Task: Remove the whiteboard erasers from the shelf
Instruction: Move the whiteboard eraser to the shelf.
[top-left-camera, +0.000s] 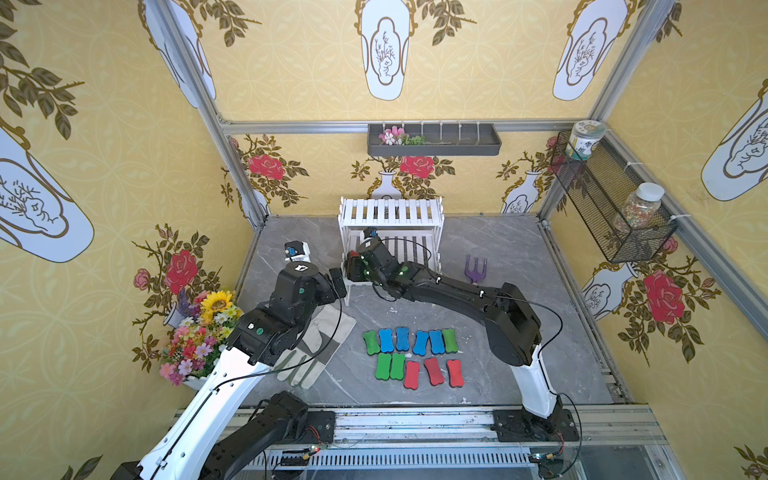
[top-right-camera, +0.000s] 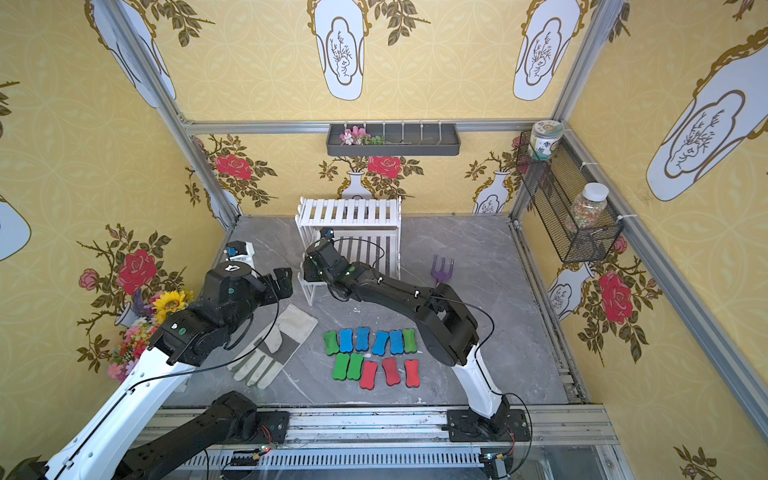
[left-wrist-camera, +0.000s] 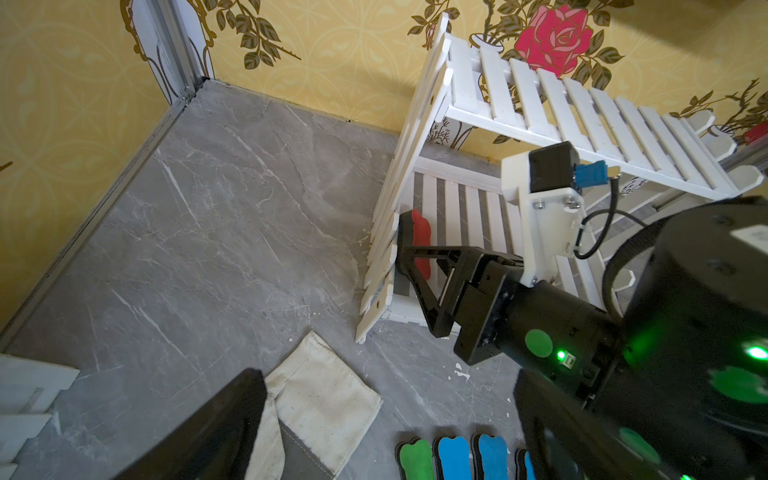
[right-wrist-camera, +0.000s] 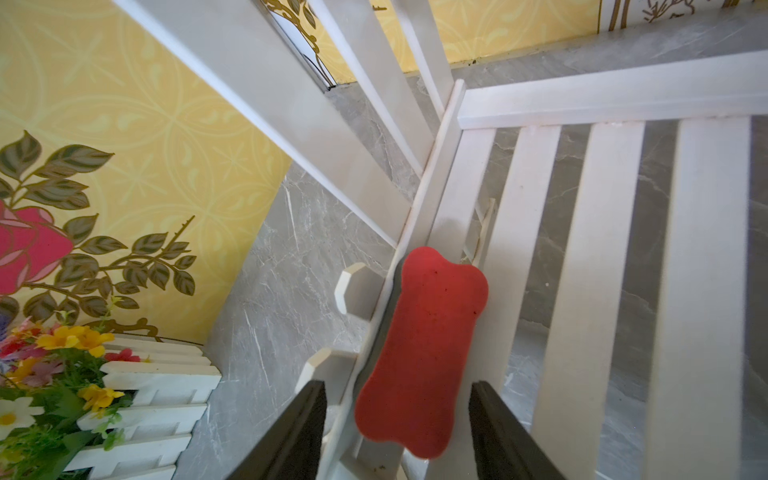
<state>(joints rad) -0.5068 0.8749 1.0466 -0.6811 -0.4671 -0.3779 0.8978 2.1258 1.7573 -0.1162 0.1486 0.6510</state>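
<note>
One red eraser (right-wrist-camera: 419, 353), a bone-shaped foam block with a slightly fuzzy face, sits at the left end of the shelf's (top-left-camera: 390, 212) lower tier. It is tight against the side rail, with its dark felt layer showing along that edge. The shelf is white painted slats on thin legs, with grey stone visible through the gaps, and its upper tier is bare.

The right gripper (right-wrist-camera: 397, 384) reaches in over the lower tier. Its two black jaws stand apart on either side of the eraser's near end, with a sliver of space on each side, so it is open and not yet gripping. The left gripper (left-wrist-camera: 386, 382) hangs just left of the shelf, its jaws spread wide with nothing between them.

Eleven erasers (top-left-camera: 402, 338) lie in two loose rows on the grey marble-look table (top-left-camera: 519, 257) in front of the shelf. The far row is green, four blue, green, and the near row is two green and three red.

A pale canvas glove (top-left-camera: 316, 345) lies flat to their left, and a purple fork (top-left-camera: 475, 268) lies right of the shelf. Fabric flowers (top-left-camera: 203, 332) fill the left edge in a white picket box.
</note>
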